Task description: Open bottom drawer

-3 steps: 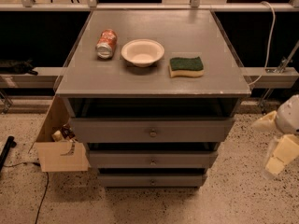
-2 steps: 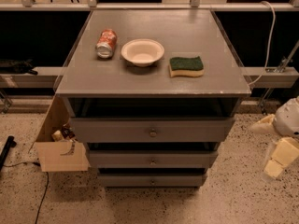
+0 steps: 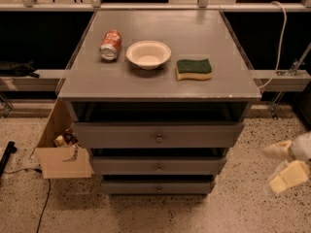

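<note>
camera view: the bench (image 3: 194, 33) is a grey cabinet with three drawer fronts stacked under its top. the bottom drawer (image 3: 131, 187) is the lowest and narrowest front, just above the speckled floor (image 3: 146, 215), with a small round knob (image 3: 159, 189) at its centre. its front sits a little behind the middle drawer (image 3: 121, 166) above it, and a dark gap runs between the two.

the gripper (image 3: 271, 169) hangs at the right edge of the picture, low, near the floor, roughly level with the two lower drawers. its pale fingers (image 3: 286, 176) are spread apart and hold nothing. they point left toward the cabinet. the bottom drawer lies to their left and slightly lower, well apart from them, and nothing touches the knob.

on the bench top lie a can (image 3: 110, 45) on its side, a bowl (image 3: 148, 54) just beside it, and a sponge (image 3: 194, 68) to the right of the bowl. a cardboard box (image 3: 63, 161) stands on the floor against the cabinet's left side.
</note>
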`<state>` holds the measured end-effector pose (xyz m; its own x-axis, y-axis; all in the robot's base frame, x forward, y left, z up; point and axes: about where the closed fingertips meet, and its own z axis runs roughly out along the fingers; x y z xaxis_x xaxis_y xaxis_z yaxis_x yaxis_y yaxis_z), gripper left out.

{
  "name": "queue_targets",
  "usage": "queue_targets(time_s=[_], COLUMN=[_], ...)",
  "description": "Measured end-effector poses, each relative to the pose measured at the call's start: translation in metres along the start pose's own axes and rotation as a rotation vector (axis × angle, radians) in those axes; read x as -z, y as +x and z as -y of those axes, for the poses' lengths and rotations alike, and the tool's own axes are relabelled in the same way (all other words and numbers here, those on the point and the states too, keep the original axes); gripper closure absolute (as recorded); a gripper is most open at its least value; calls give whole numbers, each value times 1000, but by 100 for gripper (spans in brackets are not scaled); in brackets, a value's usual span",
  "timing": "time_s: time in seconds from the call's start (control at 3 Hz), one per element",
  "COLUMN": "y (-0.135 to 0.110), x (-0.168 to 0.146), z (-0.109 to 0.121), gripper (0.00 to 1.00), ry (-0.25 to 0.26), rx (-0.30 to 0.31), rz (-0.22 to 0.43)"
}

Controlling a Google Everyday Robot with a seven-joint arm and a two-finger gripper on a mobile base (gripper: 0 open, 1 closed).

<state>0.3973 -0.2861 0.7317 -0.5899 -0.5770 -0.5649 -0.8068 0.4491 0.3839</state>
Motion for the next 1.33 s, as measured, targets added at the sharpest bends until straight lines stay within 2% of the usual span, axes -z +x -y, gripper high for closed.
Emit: queue_targets(time_s=[0.33,0.67,1.0,1.33], y=[34,62,65,65], x=[-49,-72,-89,-91], z=[14,16,26,29], gripper=[0,0,0,0], ry=[-14,26,74,82], rx=[-174,-253,-265,-264], rz=[186,250,215,213])
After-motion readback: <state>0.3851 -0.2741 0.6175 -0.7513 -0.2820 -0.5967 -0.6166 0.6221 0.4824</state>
